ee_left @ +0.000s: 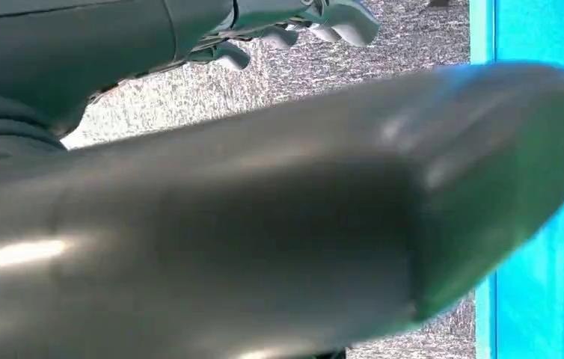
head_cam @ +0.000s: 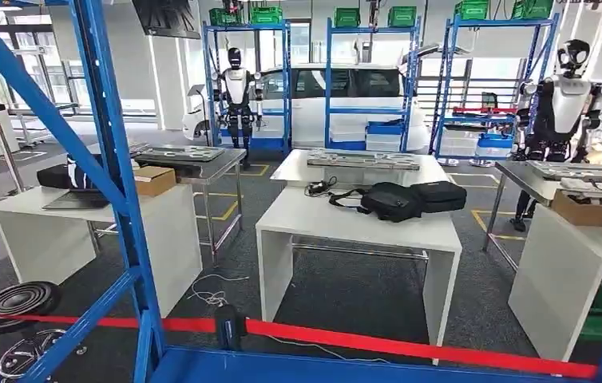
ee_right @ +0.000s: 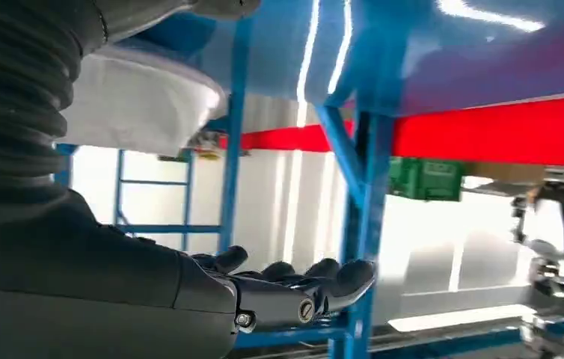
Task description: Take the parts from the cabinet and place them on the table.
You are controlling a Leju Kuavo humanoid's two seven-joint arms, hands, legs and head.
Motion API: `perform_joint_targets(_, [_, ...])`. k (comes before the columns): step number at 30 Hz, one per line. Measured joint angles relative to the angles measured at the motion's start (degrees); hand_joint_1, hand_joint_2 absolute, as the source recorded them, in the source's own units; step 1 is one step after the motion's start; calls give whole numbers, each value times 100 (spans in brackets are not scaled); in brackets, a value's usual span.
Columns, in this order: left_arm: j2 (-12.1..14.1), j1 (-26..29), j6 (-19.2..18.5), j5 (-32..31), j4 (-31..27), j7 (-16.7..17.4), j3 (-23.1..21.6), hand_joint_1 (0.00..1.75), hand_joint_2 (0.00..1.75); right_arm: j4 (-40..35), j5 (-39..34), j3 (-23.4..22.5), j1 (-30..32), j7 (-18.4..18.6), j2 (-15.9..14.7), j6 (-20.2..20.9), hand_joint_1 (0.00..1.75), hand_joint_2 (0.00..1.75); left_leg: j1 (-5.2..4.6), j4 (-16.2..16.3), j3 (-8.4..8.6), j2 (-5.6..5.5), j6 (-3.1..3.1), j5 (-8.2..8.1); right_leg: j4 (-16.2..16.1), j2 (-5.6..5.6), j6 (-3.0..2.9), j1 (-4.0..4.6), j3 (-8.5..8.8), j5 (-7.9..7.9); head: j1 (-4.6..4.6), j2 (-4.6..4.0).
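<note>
Nearest, the blue cabinet frame (head_cam: 114, 175) crosses at 9 o'clock, red barrier tape (head_cam: 409, 345) at 6. Left hand (ee_left: 294, 22) and right hand (ee_right: 279, 288) hold nothing, fingers extended. White table (head_cam: 346, 219) stands beyond at 12; black bag and cables on it.

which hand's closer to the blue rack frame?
Right, probably. The right hand has its fingertips close beside a blue upright of the frame. The left hand hangs over carpet, with a blue panel past its thumb.
</note>
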Motion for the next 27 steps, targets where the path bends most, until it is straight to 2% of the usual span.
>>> perform_joint_targets(12, [0, 7, 0, -4, 0, 35, 0, 0, 0, -2, -103, -383, 326, 78, -435, -203, 0, 175, 0, 0, 1, -1, 11, -7, -16, -3, 4, 0, 13, 2, 2, 0])
perform_joint_targets(27, [0, -6, -9, -17, 0, 48, 0, 0, 0, -127, -13, -747, 535, -140, -527, -313, 0, 175, 0, 0, 2, 2, 18, -11, -19, -2, 6, 0, 14, 1, 4, 0])
